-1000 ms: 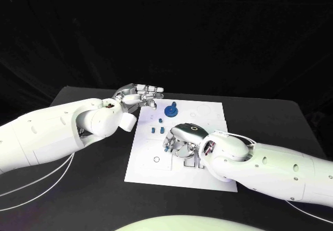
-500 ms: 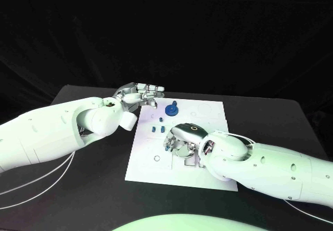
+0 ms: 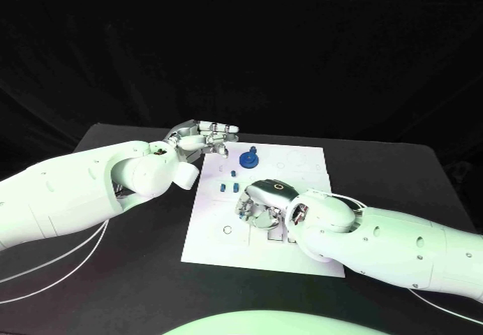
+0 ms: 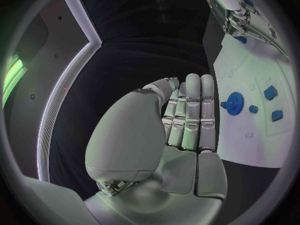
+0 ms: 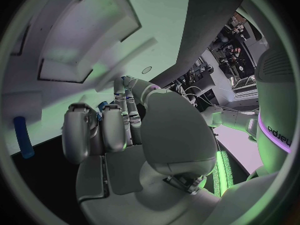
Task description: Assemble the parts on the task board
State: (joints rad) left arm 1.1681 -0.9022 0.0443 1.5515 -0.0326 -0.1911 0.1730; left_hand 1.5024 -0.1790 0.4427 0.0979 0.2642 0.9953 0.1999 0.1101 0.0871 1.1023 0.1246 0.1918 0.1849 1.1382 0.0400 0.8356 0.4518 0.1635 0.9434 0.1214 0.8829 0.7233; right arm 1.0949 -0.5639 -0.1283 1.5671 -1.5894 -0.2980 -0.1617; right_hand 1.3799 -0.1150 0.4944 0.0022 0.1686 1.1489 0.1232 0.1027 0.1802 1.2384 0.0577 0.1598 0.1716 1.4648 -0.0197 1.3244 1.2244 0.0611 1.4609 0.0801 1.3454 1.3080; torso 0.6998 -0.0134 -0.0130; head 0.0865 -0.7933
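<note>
The white task board (image 3: 216,241) lies mid-table. A blue gear (image 3: 246,162) stands near its far edge, with small blue parts (image 3: 227,187) just nearer. My right hand (image 3: 264,206) is curled down over the board's middle. In the right wrist view my right hand (image 5: 119,130) pinches a small blue part (image 5: 102,106) between thumb and fingertips, and a blue peg (image 5: 24,137) lies on the board beside it. My left hand (image 3: 206,136) hovers at the board's far left corner. Its fingers (image 4: 187,120) are straight and hold nothing, with the gear (image 4: 235,103) just beyond them.
The black table (image 3: 121,279) surrounds the board on all sides. White cables (image 3: 61,262) trail from my left arm over the table's near left. Several empty recesses (image 3: 292,164) mark the board's far right part.
My right hand has shifted slightly towards the board's left side, still curled low over it. The left hand has stayed in place.
</note>
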